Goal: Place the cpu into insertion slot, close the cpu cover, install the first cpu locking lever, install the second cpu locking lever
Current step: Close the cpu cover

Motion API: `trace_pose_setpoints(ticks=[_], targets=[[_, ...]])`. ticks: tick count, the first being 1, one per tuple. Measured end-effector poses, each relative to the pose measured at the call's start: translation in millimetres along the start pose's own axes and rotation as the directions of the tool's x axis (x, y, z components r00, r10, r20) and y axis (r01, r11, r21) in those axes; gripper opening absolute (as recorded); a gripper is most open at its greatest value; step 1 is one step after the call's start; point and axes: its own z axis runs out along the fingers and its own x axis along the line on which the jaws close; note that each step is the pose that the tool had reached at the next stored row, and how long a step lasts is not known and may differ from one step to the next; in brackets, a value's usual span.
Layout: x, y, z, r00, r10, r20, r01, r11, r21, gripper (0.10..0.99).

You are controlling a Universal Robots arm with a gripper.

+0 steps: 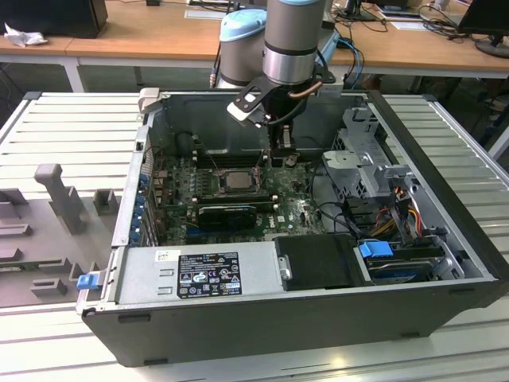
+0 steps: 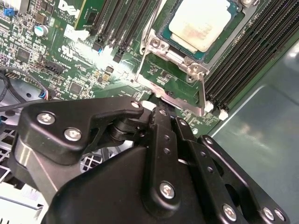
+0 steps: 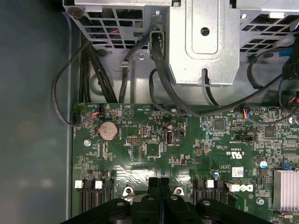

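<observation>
Slatted metal bench (image 1: 64,119), open computer case (image 1: 238,318): cpu (image 2: 201,23) is sitting flat in the insertion slot (image 2: 184,63).
Gripper (image 1: 280,155) is hanging at roughly 2 o'clock of the socket in the exterior view, jaws pressing together; whether anything thin is being pinched between them, cannot tell. Chip is reading as light, stiff, slick on its metal top and fragile underneath, so best taken by two opposite edges, never the faces.

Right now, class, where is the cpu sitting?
In the exterior view the cpu sits in the insertion slot on the green board, just to the exterior view's left of the gripper.
</observation>
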Motion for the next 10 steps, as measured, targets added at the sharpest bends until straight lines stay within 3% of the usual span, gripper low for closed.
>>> trace_pose_setpoints(ticks=[10], targets=[[0.0, -4.3, -0.1, 1.0, 0.0, 0.0, 0.0, 1.0, 0.0, 0.106]])
